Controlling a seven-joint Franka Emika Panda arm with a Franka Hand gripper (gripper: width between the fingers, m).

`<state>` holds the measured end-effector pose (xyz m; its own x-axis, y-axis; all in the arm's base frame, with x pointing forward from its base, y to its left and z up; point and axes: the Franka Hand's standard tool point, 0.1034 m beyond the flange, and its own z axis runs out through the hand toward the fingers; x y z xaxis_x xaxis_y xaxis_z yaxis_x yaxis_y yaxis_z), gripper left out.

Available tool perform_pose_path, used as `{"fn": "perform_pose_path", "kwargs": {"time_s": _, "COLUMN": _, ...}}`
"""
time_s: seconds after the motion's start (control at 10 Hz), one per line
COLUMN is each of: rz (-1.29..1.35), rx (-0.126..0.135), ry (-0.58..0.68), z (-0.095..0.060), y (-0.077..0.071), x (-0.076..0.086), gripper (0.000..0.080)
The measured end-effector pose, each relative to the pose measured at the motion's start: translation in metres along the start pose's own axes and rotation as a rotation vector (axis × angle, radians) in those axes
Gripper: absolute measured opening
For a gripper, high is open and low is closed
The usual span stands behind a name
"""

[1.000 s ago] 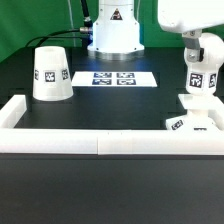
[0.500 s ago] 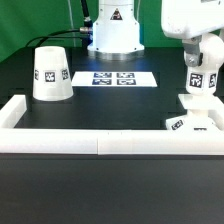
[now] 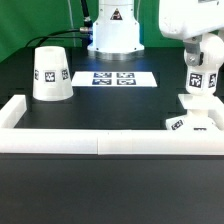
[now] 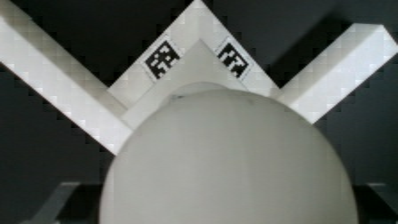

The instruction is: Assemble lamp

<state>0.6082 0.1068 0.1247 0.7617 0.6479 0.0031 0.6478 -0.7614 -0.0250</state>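
Observation:
The white round-headed bulb (image 3: pixel 200 80) stands upright on the small square base (image 3: pixel 190 122) at the exterior view's right, close to the corner of the wall strip. My gripper (image 3: pixel 200 66) comes down from above and is shut on the bulb's upper part. In the wrist view the bulb's head (image 4: pixel 214 150) fills the frame between my fingers, and the tagged base (image 4: pixel 196 45) shows beyond it. The cone-shaped shade (image 3: pixel 50 73) stands alone at the exterior view's left, wide end down.
The marker board (image 3: pixel 112 78) lies flat in the middle, in front of the arm's white base (image 3: pixel 113 35). The long white wall strip (image 3: pixel 100 143) runs along the front, with short arms at both ends.
My wrist housing has shifted slightly above the bulb, as if turning. The bulb, base and shade stay where they were.

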Motion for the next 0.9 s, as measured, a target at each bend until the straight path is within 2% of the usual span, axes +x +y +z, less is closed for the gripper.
{"fn": "perform_pose_path", "kwargs": {"time_s": 0.3, "rz": 0.336, "rx": 0.009, "ry": 0.016, "z": 0.0003, "y": 0.0007, "x": 0.0022, "gripper": 0.0577}}
{"fn": "perform_pose_path", "kwargs": {"time_s": 0.9, "rz": 0.826, "rx": 0.023, "ry": 0.017, "z": 0.0009, "y": 0.0015, "x": 0.0017, "gripper": 0.0579}}
